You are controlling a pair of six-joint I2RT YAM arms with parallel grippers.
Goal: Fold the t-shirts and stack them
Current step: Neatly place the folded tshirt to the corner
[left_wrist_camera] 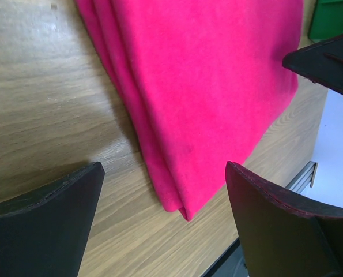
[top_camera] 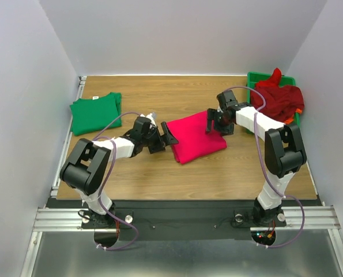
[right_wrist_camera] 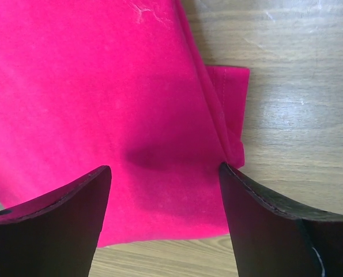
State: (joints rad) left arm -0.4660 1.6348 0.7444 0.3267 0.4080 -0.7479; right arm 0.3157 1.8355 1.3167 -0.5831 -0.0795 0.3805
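Observation:
A bright pink-red t-shirt point(top_camera: 197, 137) lies folded in the middle of the table. My left gripper point(top_camera: 164, 138) hovers open at its left edge, and the folded corner point(left_wrist_camera: 183, 208) shows between the fingers point(left_wrist_camera: 56, 225) in the left wrist view point(left_wrist_camera: 164, 167). My right gripper point(top_camera: 216, 126) stands open over the shirt's far right edge; the cloth point(right_wrist_camera: 102, 86) lies flat beneath the gap point(right_wrist_camera: 164, 168) and is not pinched. A green t-shirt point(top_camera: 96, 112) sits folded at the back left. Dark red and orange t-shirts point(top_camera: 278, 101) are heaped at the back right.
The heap rests in a green plastic tray point(top_camera: 256, 78) by the right wall. White walls close in the wooden table point(top_camera: 159, 179) on three sides. A metal rail point(top_camera: 73, 115) runs along the table's left edge.

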